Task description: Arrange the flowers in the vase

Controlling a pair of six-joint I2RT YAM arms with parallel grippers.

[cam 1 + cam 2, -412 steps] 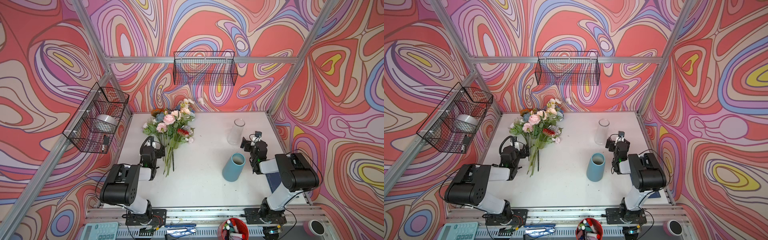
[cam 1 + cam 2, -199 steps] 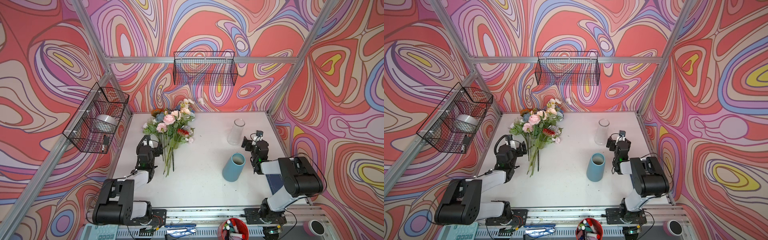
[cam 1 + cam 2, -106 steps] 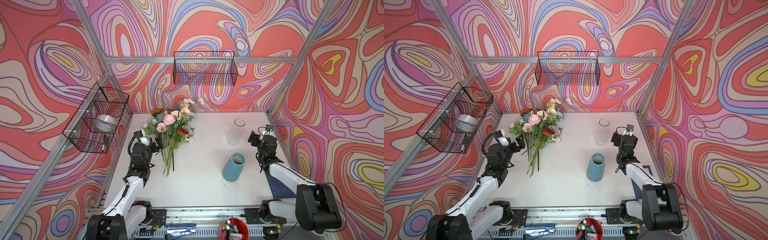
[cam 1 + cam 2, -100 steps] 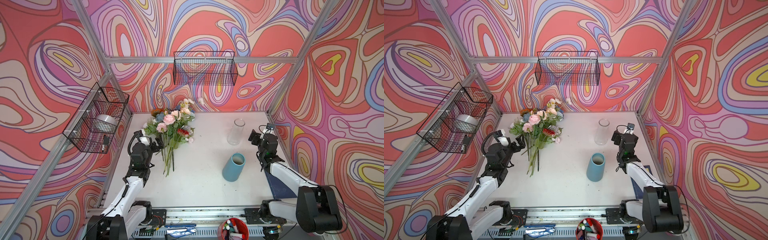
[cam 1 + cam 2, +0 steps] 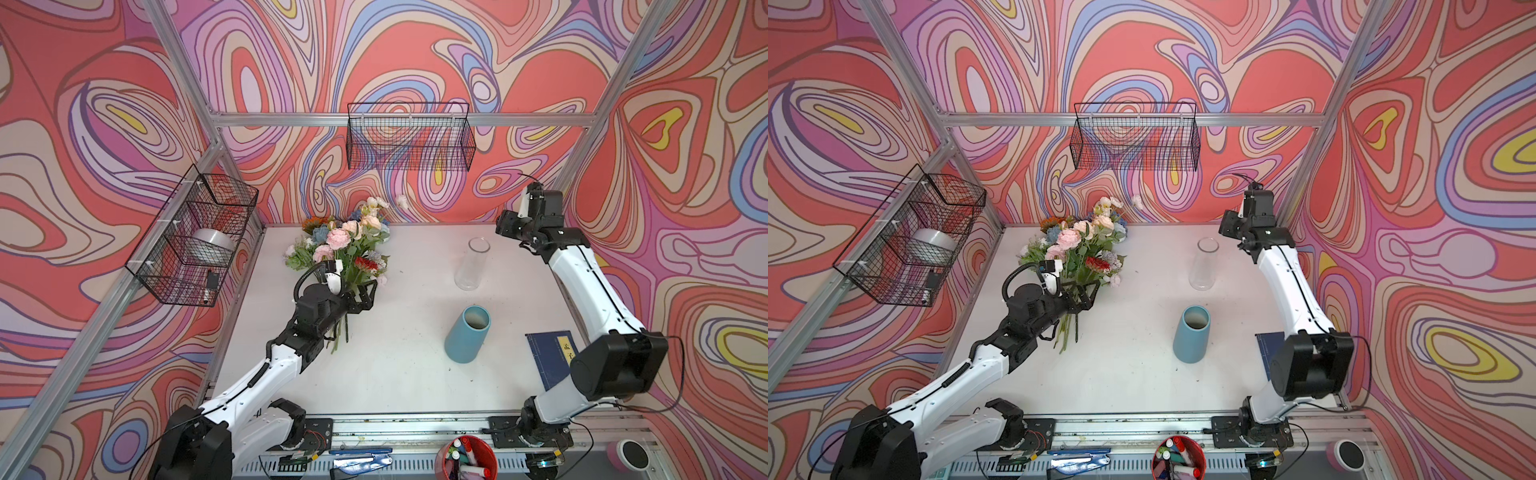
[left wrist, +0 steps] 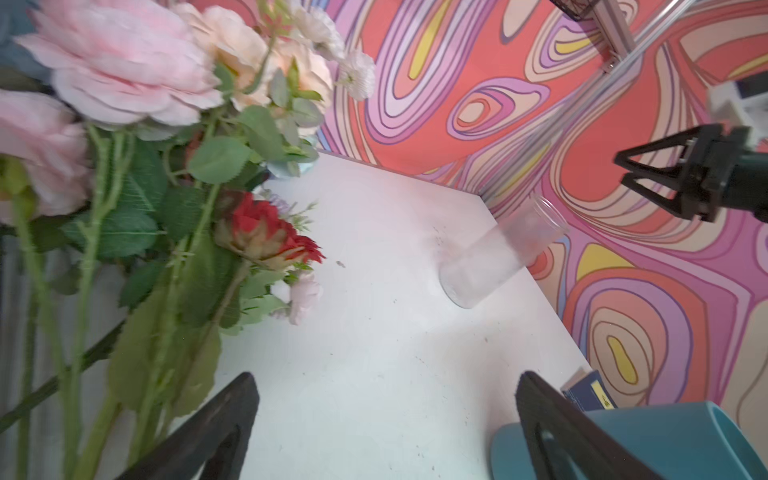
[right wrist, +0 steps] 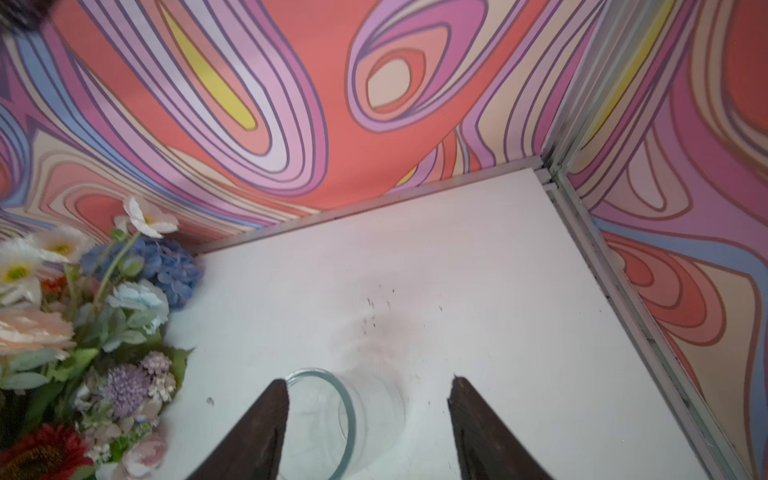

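In both top views a white table sits inside walls of swirling red, pink and lilac, with a wire basket on the back wall. The flowers lie bunched at rear left, blooms toward that wall. The left gripper hovers wide open over their stems. A glass vase and a teal vase stand apart, right of centre. The right gripper hangs near the back right corner.

The left wrist view shows the bunch beside the open fingers, not between them.

The right wrist view shows its jaws apart and empty above the glass rim, and dark specks on the table.
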